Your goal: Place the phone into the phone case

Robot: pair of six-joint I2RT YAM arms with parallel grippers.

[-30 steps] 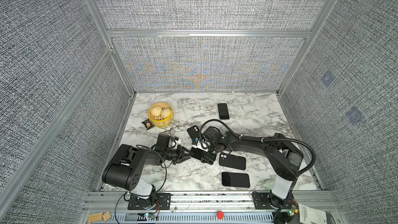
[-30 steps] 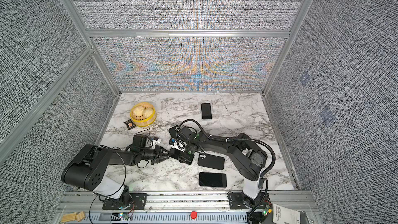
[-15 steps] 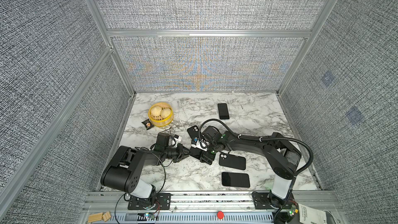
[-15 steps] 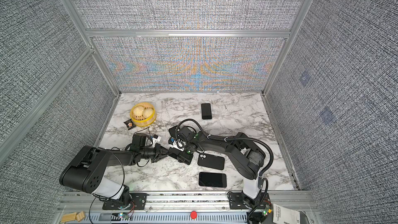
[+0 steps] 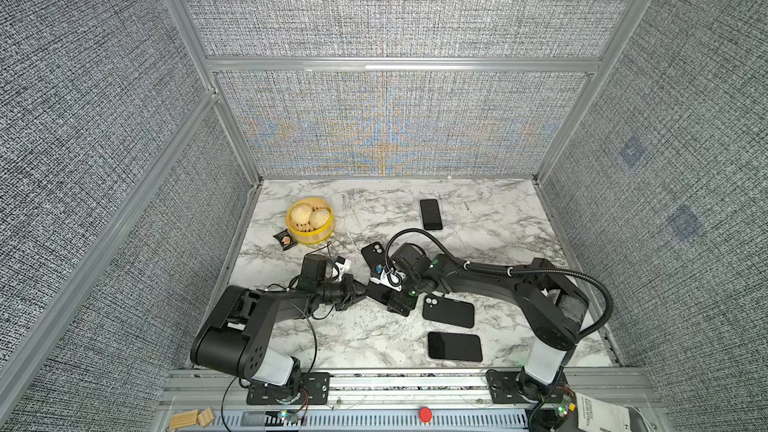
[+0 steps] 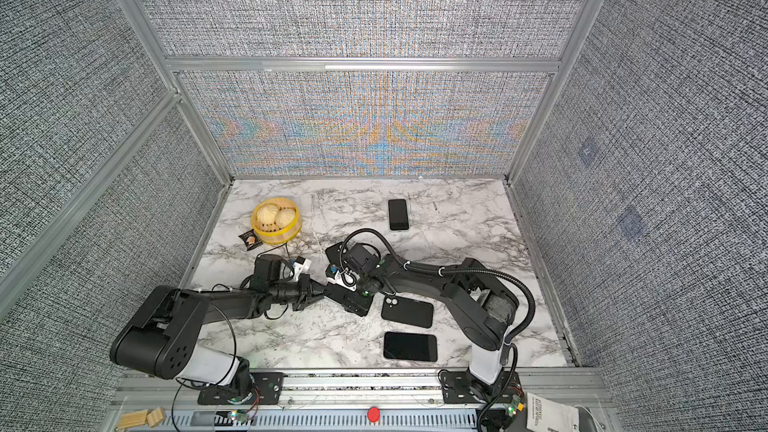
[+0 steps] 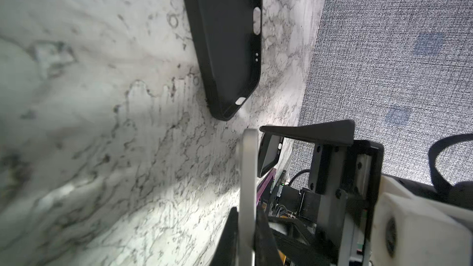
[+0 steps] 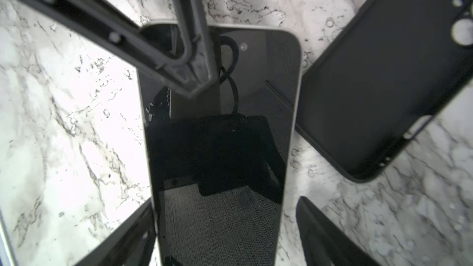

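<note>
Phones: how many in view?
3: back phone at the rear of the table; front phone at its front edge; held phone in the left pincer. A slab partly under the right arm might be another.

A round yellow bamboo steamer basket (image 5: pixel 309 238) with two pale buns sits on the white marble tabletop (image 5: pixel 498 209). Just beside its front left edge lies a small dark packet (image 5: pixel 284 239). Level with the basket, to its right, lies a slim black phone (image 5: pixel 430 214). Forward and right of the basket, the left gripper (image 5: pixel 362 288), tips pinched together, and the right gripper (image 5: pixel 399 303) meet at a dark flat phone (image 5: pixel 380 295). Farther right and forward of the basket lie a black phone case with camera holes (image 5: pixel 448 312) and a black screen-up phone (image 5: pixel 454 346).
</note>
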